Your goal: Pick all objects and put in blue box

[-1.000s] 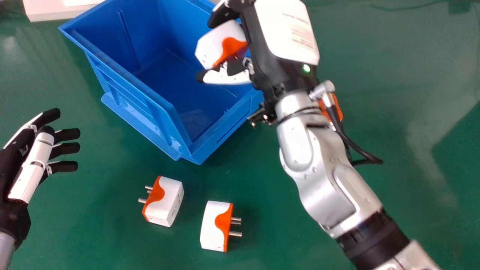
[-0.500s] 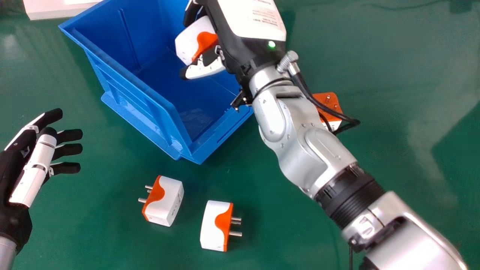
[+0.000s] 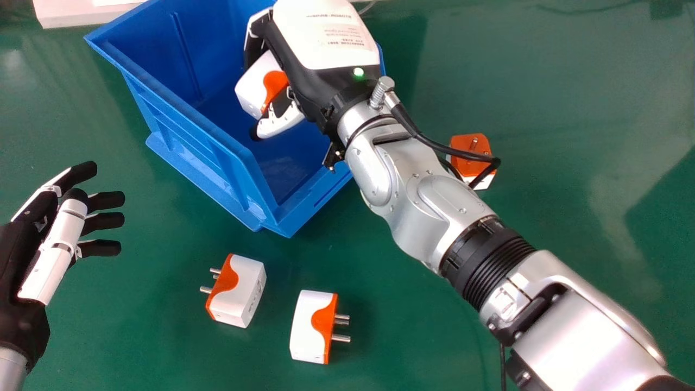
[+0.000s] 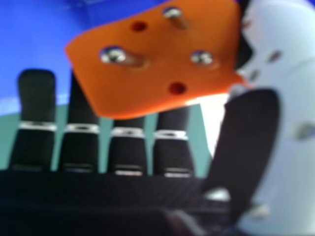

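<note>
Shifted toward eight o'clock, the right hand (image 3: 298, 79) pinches a three-pin plug adapter (image 3: 255, 87) between thumb and fingers over the blue box (image 3: 163, 65), likely so release drops it inside. A second adapter (image 3: 239, 290) lies at the box's six o'clock, a third adapter (image 3: 312, 326) near five, a fourth adapter (image 3: 472, 155) near three; relaxed left hand (image 3: 54, 244), nine o'clock.

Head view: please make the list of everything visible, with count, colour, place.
Held adapter: one, white-orange, in the right hand
Near adapters: two, white-orange, before the box
Right adapter: one, white-orange, right of box
Blue box: one, blue, upper left
Block: one, white, top left
Table: one, green, beneath
Left hand: one, black-white, left edge
Right hand: one, black-white, over box
Right forearm: one, silver
</note>
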`<state>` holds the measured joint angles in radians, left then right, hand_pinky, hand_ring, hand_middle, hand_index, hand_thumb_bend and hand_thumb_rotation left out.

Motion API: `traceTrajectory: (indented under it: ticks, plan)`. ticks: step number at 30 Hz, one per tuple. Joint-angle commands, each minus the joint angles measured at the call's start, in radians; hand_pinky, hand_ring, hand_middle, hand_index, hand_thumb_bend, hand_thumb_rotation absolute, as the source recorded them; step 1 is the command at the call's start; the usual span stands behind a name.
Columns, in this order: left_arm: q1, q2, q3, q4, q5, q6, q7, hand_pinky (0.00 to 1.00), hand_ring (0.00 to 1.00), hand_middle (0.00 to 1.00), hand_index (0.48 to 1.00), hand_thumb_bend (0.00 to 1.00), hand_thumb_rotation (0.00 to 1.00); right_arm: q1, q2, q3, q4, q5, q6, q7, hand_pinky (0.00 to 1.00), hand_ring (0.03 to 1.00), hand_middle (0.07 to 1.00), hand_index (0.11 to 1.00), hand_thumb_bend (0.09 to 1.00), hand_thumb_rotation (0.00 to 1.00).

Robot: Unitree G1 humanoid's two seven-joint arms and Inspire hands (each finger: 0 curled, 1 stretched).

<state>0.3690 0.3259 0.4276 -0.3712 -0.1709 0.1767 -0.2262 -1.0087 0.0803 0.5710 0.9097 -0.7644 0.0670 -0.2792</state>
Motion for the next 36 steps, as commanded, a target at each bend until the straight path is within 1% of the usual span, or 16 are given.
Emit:
traceTrajectory:
  ticks: [1, 6, 12, 16, 23, 24, 25, 27, 28, 29, 30, 31, 32, 34, 35, 36]
  plan:
    - [0.009, -0.001, 0.006, -0.036, -0.012, -0.002, -0.004, 0.61, 0.72, 0.75, 0.852, 0.1, 0.76, -0.066, 0.021, 0.015, 0.007, -0.013, -0.03, -0.009, 0.34, 0.45, 0.534, 0.494, 0.495, 0.0]
    - [0.019, -0.005, 0.008, -0.046, -0.017, -0.001, -0.006, 0.6, 0.72, 0.74, 0.849, 0.09, 0.76, -0.08, 0.024, 0.031, 0.035, -0.013, -0.044, -0.009, 0.34, 0.444, 0.531, 0.48, 0.496, 0.0]
    - [0.025, -0.01, 0.004, -0.055, -0.013, 0.006, 0.0, 0.6, 0.72, 0.74, 0.847, 0.09, 0.76, -0.089, 0.026, 0.056, 0.107, -0.028, -0.077, -0.045, 0.34, 0.442, 0.529, 0.468, 0.497, 0.0]
    - [0.028, -0.013, 0.003, -0.066, -0.013, 0.013, 0.001, 0.59, 0.71, 0.74, 0.844, 0.09, 0.76, -0.09, 0.028, 0.059, 0.128, -0.027, -0.065, -0.027, 0.34, 0.44, 0.528, 0.458, 0.497, 0.0]
    - [0.025, -0.009, 0.004, -0.056, -0.01, 0.009, -0.003, 0.59, 0.71, 0.74, 0.841, 0.09, 0.77, -0.07, 0.008, 0.072, 0.109, -0.042, -0.043, -0.037, 0.34, 0.446, 0.531, 0.464, 0.497, 0.0]
    - [0.025, -0.008, 0.004, -0.055, -0.009, 0.009, -0.003, 0.59, 0.71, 0.74, 0.841, 0.1, 0.77, -0.07, 0.003, 0.076, 0.11, -0.045, -0.048, -0.034, 0.36, 0.497, 0.578, 0.47, 0.492, 0.0]
    - [0.024, -0.007, 0.004, -0.055, -0.009, 0.008, -0.003, 0.59, 0.71, 0.74, 0.841, 0.1, 0.77, -0.072, -0.003, 0.078, 0.112, -0.045, -0.056, -0.03, 0.36, 0.497, 0.578, 0.47, 0.492, 0.0]
    - [0.024, -0.006, 0.005, -0.053, -0.009, 0.006, -0.005, 0.59, 0.71, 0.74, 0.839, 0.1, 0.78, -0.072, -0.01, 0.081, 0.113, -0.042, -0.068, -0.022, 0.39, 0.616, 0.681, 0.584, 0.464, 0.0]
    - [0.023, -0.006, 0.006, -0.051, -0.01, 0.005, -0.006, 0.59, 0.71, 0.74, 0.839, 0.1, 0.78, -0.071, -0.012, 0.082, 0.112, -0.042, -0.072, -0.022, 0.39, 0.616, 0.681, 0.584, 0.464, 0.0]
    - [0.022, -0.005, 0.006, -0.051, -0.009, 0.004, -0.006, 0.59, 0.71, 0.74, 0.839, 0.1, 0.79, -0.071, -0.014, 0.084, 0.111, -0.042, -0.072, -0.022, 0.4, 0.67, 0.728, 0.636, 0.453, 0.0]
    - [0.021, -0.003, 0.006, -0.047, -0.008, 0.003, -0.007, 0.59, 0.71, 0.74, 0.839, 0.1, 0.79, -0.071, -0.015, 0.088, 0.111, -0.045, -0.07, -0.023, 0.4, 0.67, 0.728, 0.636, 0.453, 0.0]
    - [0.019, -0.002, 0.007, -0.043, -0.007, 0.001, -0.007, 0.59, 0.71, 0.74, 0.838, 0.1, 0.79, -0.072, -0.015, 0.091, 0.112, -0.047, -0.069, -0.024, 0.41, 0.721, 0.772, 0.681, 0.445, 0.0]
    - [0.018, -0.002, 0.006, -0.04, -0.006, 0.0, -0.008, 0.59, 0.71, 0.74, 0.838, 0.1, 0.79, -0.073, -0.016, 0.094, 0.112, -0.049, -0.066, -0.026, 0.41, 0.721, 0.772, 0.681, 0.445, 0.0]
    - [0.016, -0.001, 0.006, -0.037, -0.004, -0.002, -0.009, 0.59, 0.71, 0.74, 0.838, 0.11, 0.8, -0.074, -0.016, 0.097, 0.113, -0.049, -0.064, -0.029, 0.57, 0.816, 0.853, 0.767, 0.427, 0.0]
    - [0.015, 0.0, 0.006, -0.036, -0.003, -0.002, -0.009, 0.59, 0.71, 0.74, 0.838, 0.11, 0.8, -0.074, -0.017, 0.097, 0.113, -0.049, -0.063, -0.03, 0.57, 0.816, 0.853, 0.767, 0.427, 0.0]
    - [0.013, 0.001, 0.006, -0.034, -0.002, -0.002, -0.009, 0.59, 0.71, 0.74, 0.837, 0.11, 0.82, -0.074, -0.017, 0.097, 0.114, -0.049, -0.063, -0.033, 0.67, 0.879, 0.906, 0.824, 0.417, 0.0]
